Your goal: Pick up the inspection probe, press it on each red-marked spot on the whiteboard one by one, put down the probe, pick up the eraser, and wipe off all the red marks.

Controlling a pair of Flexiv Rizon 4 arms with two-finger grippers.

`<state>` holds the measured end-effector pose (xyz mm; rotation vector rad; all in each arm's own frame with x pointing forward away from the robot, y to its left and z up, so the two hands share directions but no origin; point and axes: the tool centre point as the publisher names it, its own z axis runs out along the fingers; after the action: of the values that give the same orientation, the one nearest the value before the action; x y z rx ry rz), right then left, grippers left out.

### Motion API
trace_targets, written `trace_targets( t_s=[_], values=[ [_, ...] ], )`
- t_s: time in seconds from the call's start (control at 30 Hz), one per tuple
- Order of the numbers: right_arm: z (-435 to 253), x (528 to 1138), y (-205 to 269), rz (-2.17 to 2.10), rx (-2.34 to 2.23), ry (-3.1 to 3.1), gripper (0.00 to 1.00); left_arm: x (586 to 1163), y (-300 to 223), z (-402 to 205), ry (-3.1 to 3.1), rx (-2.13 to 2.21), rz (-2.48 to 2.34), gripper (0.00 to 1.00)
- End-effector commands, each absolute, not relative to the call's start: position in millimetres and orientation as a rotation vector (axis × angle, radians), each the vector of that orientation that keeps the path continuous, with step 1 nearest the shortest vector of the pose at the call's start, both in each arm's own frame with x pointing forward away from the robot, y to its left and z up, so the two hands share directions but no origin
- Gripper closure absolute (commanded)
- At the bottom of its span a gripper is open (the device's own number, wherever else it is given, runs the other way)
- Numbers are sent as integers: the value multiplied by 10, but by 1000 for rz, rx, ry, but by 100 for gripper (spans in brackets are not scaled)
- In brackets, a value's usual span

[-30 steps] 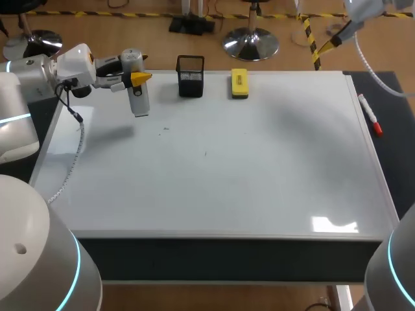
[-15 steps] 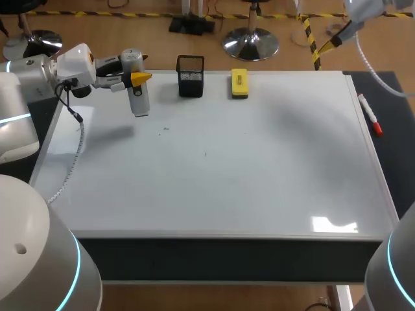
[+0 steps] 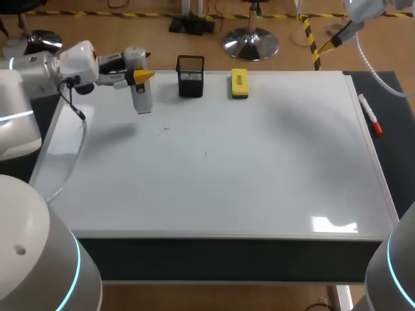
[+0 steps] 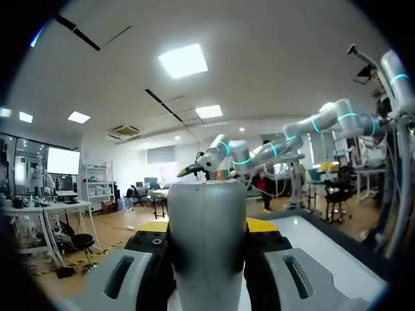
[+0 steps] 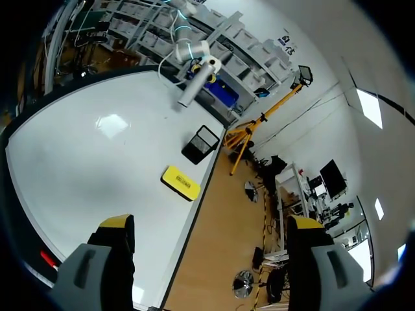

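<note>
A grey cylindrical probe (image 3: 139,91) hangs roughly upright over the whiteboard's (image 3: 227,175) far left corner, with my left gripper (image 3: 137,76) shut on it. In the left wrist view the probe (image 4: 207,240) fills the gap between the yellow-tipped fingers (image 4: 262,225). The yellow eraser (image 3: 239,83) lies flat at the board's far edge. My right gripper (image 3: 331,44) stands open with nothing in it, high beyond the far right corner. From it I see the eraser (image 5: 180,183) and the held probe (image 5: 190,87). I make out no red marks on the board, only faint dark specks (image 3: 165,128).
A black mesh holder (image 3: 190,76) stands on the far edge between the probe and the eraser. A red-capped marker (image 3: 371,115) lies off the board's right edge on the dark table.
My left gripper has shifted slightly toward the far edge and to the right, carrying the probe. The right arm has not moved.
</note>
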<state>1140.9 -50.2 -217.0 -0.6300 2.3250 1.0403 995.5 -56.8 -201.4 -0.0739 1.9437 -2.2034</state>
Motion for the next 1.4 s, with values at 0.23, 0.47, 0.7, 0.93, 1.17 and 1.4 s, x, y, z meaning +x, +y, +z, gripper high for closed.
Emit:
trace_targets(
  t_s=[0.23,0.47,0.7,0.93,1.17,1.4],
  values=[
    [-2165,11415,-509,1037,-635,2329,0,10309,-855,-1645,1974,129,-2216,100],
    [-2165,11415,-509,1037,-635,2329,0,10485,-1062,-1344,1955,264,-2257,100],
    [-2165,11415,-509,1037,-635,2329,0,10661,-1256,-1186,1948,349,-2294,100],
    [-2165,11415,-509,1037,-635,2329,0,10733,-1494,-1169,1953,386,-2316,100],
    [-2165,11415,-509,1037,-635,2329,0,10809,-1687,-1264,1967,377,-2344,100],
    [-2165,11415,-509,1037,-635,2329,0,10924,-1762,-1323,1994,362,-2333,100]
  ],
)
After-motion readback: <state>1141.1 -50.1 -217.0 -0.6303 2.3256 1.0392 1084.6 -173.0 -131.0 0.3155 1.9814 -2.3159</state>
